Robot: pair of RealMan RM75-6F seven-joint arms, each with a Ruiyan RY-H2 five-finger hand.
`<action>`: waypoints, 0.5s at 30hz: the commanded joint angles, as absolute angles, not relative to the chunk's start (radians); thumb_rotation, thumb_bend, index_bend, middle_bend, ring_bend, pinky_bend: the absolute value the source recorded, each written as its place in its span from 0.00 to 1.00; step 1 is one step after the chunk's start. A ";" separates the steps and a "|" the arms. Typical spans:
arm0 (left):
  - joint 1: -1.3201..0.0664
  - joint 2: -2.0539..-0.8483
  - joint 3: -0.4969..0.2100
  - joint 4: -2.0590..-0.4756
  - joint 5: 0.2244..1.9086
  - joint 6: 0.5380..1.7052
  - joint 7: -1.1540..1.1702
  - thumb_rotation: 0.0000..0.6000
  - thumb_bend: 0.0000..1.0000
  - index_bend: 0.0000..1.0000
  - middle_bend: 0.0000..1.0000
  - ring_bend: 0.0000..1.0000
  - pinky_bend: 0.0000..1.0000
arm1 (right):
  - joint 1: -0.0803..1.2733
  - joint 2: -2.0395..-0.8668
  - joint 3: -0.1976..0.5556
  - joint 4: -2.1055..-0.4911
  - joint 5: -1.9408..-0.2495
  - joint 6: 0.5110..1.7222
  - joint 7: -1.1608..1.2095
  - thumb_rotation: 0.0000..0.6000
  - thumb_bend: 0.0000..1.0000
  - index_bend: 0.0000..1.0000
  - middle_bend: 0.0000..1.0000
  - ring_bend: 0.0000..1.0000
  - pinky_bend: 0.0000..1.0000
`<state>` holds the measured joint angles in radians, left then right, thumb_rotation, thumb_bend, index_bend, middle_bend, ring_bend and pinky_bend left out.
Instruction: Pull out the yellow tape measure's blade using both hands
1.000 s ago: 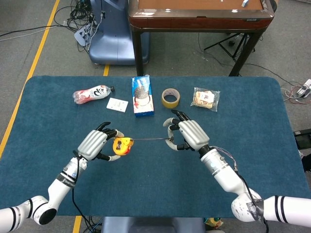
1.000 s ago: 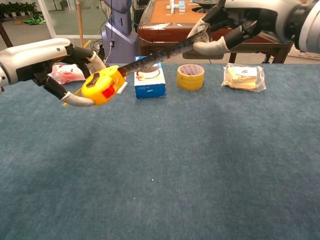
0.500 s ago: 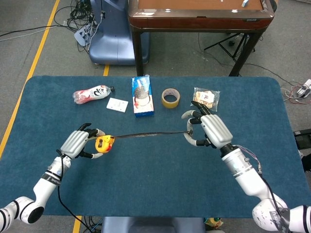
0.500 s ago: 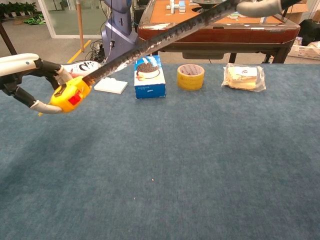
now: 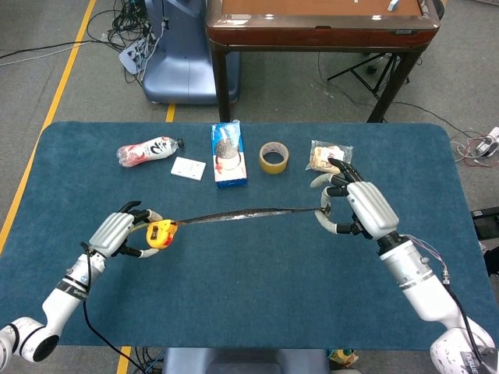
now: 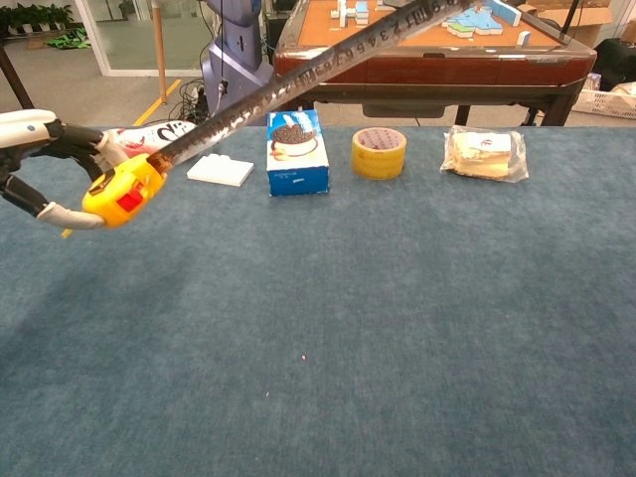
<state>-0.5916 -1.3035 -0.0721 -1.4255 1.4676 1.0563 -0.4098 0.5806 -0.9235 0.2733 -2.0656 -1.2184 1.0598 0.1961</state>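
Observation:
My left hand [image 5: 115, 231] grips the yellow tape measure [image 5: 161, 233] above the left part of the blue table; the chest view shows the case [image 6: 123, 189] with its red button in that hand [image 6: 40, 149]. The dark blade [image 5: 245, 213] runs out to the right, sagging slightly, to my right hand [image 5: 360, 209], which pinches its tip at the table's right. In the chest view the blade [image 6: 298, 77] rises to the upper right and leaves the frame; the right hand is out of that view.
Along the far side lie a pink bottle [image 5: 146, 151], a white pad [image 5: 188, 167], a blue cookie box [image 5: 228, 153], a yellow tape roll [image 5: 273, 157] and a bagged snack [image 5: 328, 158]. A wooden table [image 5: 320, 19] stands beyond.
The hands have drawn apart: my right hand went further right, my left hand slightly left, and the blade between them is longer than before.

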 commanded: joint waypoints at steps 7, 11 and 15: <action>-0.609 -1.279 -0.058 -1.462 1.514 1.036 -0.508 1.00 0.17 0.52 0.53 0.34 0.08 | 0.576 -0.914 0.268 -2.056 -1.267 1.027 0.264 1.00 0.59 0.76 0.33 0.05 0.00; -0.615 -1.269 -0.052 -1.470 1.531 1.034 -0.533 1.00 0.17 0.52 0.53 0.34 0.08 | 0.575 -0.909 0.268 -2.054 -1.280 1.018 0.288 1.00 0.59 0.76 0.33 0.05 0.00; -0.621 -1.262 -0.044 -1.478 1.546 1.029 -0.561 1.00 0.17 0.52 0.53 0.34 0.08 | 0.573 -0.899 0.266 -2.052 -1.300 1.007 0.321 1.00 0.59 0.76 0.33 0.05 0.00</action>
